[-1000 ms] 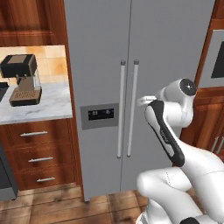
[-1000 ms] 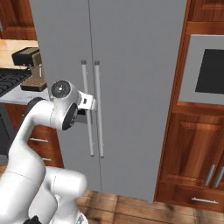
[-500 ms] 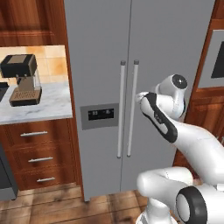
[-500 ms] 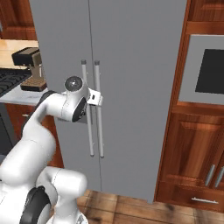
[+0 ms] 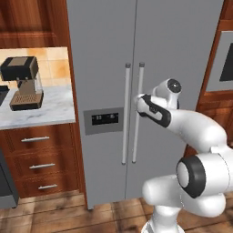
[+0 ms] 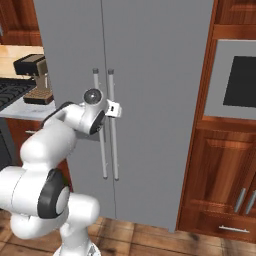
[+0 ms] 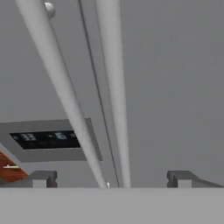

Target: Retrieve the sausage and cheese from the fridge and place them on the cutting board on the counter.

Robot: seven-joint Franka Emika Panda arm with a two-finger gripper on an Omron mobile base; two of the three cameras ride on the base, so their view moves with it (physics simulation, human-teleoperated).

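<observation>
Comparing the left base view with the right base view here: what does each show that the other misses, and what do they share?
Left base view alone: the fridge's dark display panel on the left door, and three silver-handled drawers under the counter.

Right base view alone: a fuller view of the built-in oven in the wooden cabinets right of the fridge, and a dark stovetop at the left edge.

Both: the closed grey fridge with its two vertical bar handles, the coffee machine on the counter, and the arm with its tool up at the handles, jaws open and holding nothing.
</observation>
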